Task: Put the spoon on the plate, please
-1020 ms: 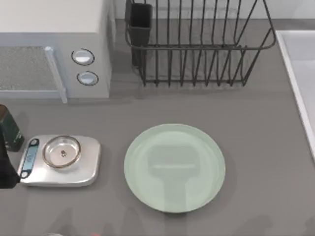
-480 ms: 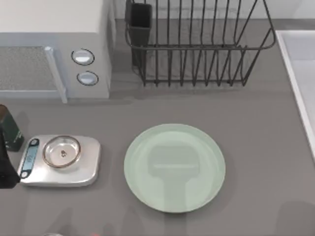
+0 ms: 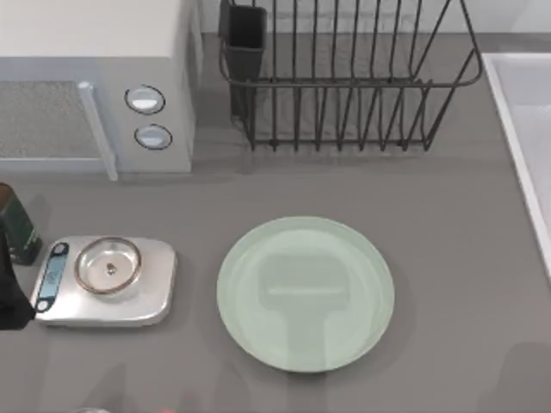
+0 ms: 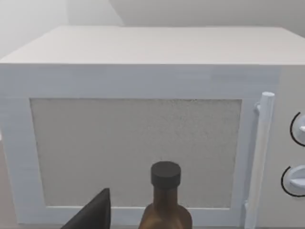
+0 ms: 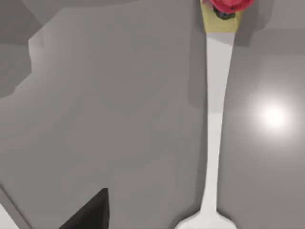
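Note:
The spoon [image 5: 212,124] lies flat on the grey table in the right wrist view. Its slim white handle ends in a red-pink ornament [image 5: 228,5], and only the start of its bowl shows. A dark part of my right gripper [image 5: 90,214] hangs above the table beside the handle, not touching it. The pale mint-green plate [image 3: 306,292] sits bare in the middle of the top view. A red speck [image 3: 169,410] sits at the top view's bottom edge, left of the plate. My left arm [image 3: 9,292] is parked at the left edge.
A kitchen scale [image 3: 105,280] with a steel dish stands left of the plate. A white microwave [image 3: 90,82] fills the back left, with a brown bottle [image 4: 166,205] in front of it. A black dish rack [image 3: 344,77] is at the back, and a white tray edge [image 3: 525,129] at the right.
A faint shadow at the top view's lower right has drifted toward the right edge. The plate, the scale and the left arm have not moved.

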### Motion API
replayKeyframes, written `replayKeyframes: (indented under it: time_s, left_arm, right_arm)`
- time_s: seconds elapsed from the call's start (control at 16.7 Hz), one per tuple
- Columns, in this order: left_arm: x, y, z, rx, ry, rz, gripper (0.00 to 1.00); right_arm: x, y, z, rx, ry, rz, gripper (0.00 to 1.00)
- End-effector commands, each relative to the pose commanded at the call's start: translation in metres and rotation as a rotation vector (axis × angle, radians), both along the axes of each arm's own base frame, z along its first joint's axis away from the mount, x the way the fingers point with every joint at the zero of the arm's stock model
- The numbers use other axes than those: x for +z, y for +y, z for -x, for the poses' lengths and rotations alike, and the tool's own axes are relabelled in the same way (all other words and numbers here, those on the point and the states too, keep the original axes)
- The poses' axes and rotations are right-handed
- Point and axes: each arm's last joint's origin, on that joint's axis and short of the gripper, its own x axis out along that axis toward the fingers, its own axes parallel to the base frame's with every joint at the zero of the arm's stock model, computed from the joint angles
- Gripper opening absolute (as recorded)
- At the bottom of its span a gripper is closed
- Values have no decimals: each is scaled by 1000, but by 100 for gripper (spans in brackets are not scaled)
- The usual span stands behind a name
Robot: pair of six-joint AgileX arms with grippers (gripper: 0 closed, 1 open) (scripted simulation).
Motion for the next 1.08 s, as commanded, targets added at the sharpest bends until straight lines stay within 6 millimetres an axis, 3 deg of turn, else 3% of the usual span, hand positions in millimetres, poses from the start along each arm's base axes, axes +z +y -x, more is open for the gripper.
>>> replayKeyframes:
  time_s: [0.24, 0.54, 0.72, 1.02, 1.08]
  left_arm:
    - [0, 0, 0, 0, 0, 0, 100]
    - [0, 0, 0, 0, 0, 0, 100]
    - [0, 0, 0, 0, 0, 0, 100]
    - [0, 0, 0, 0, 0, 0, 100]
    - [0, 0, 0, 0, 0, 0, 100]
  right_arm:
    - [-18, -1, -2, -3, 7, -4, 100]
    - [-73, -3, -5, -3, -7, 3, 100]
    - [-96, -1, -1, -3, -1, 0, 100]
    - [-100, -1, 0, -3, 3, -2, 100]
    - [-100, -1, 0, -3, 3, -2, 92]
